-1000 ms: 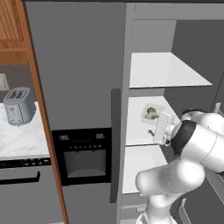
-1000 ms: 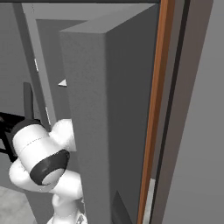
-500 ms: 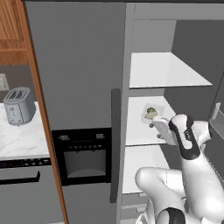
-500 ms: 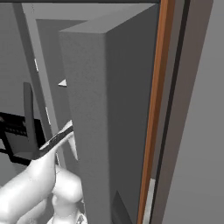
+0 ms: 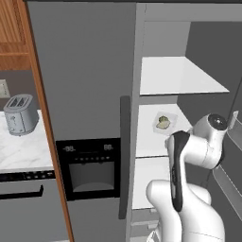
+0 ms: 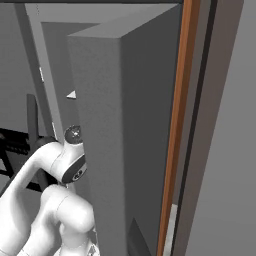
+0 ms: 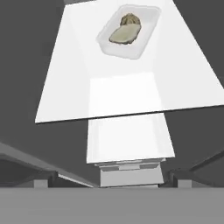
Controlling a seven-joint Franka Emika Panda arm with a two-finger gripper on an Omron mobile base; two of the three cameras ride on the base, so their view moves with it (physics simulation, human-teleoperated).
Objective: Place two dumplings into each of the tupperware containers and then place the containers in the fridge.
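**Q:** Dumplings [image 7: 124, 29] first: where are they?

**A:** Two olive-tan lumps lie touching each other in one tupperware container [image 7: 144, 43]. That container rests on a white shelf [image 7: 105, 94] inside the fridge [image 5: 85, 71], toward the shelf's back. From the left base view the same container [image 5: 166, 124] sits on the middle shelf, behind the open right side.

**Q:** So how much of the job looks finished?

**A:** I'd judge one container filled and put away. The task calls for two, and I see just this one in the fridge, so the second presumably remains to be loaded and brought over. Where it stands, I cannot tell from here.

**Q:** How does the container look?

**A:** Shallow, clear-whitish, rounded corners, low walls, sitting flat and slightly askew to the shelf's edge. One dumpling is darker and speckled, the other paler and flatter.

**Q:** And the fingers?

**A:** I cannot tell whether they are apart or together. The hand camera looks at the shelf from in front, well apart from the container, and nothing appears held.
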